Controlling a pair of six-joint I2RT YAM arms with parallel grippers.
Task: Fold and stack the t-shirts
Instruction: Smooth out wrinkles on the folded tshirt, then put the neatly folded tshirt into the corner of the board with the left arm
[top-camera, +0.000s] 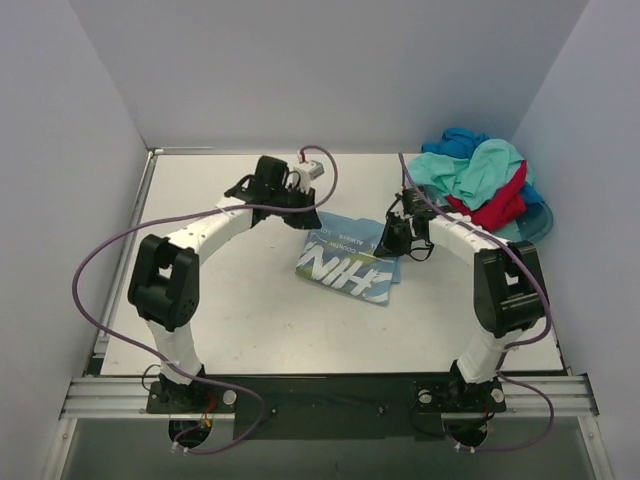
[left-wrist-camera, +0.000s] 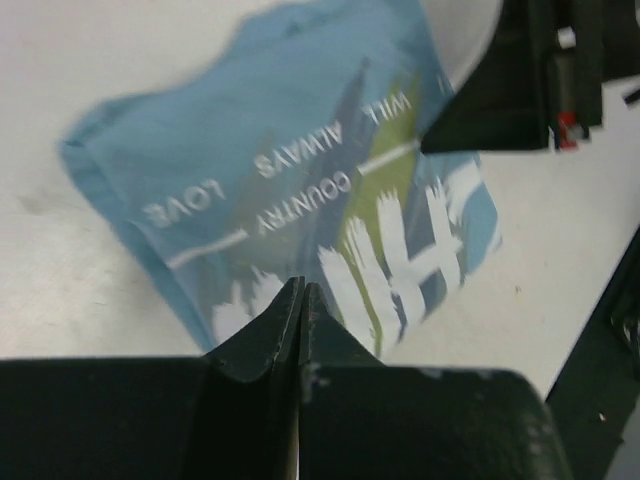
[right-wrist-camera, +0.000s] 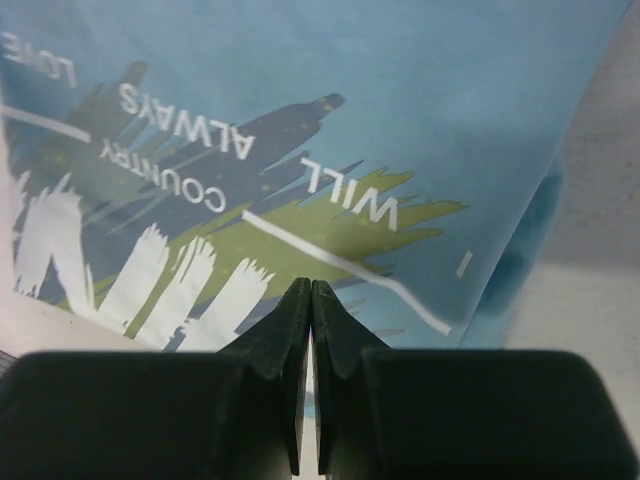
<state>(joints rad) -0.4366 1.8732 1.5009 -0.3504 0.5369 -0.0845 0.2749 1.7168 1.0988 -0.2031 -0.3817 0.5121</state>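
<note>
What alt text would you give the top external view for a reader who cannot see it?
A folded light-blue t-shirt with white print lies on the table, and the left arm and right arm bend in with their jaws near its far side. At the far right corner, mint-green, red and blue shirts are heaped on a teal tub.

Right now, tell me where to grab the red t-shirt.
Pinch the red t-shirt at its exposed near fold, coming low across the table; the mint-green t-shirt drapes over its top, so a grab from above would likely take both.
</note>
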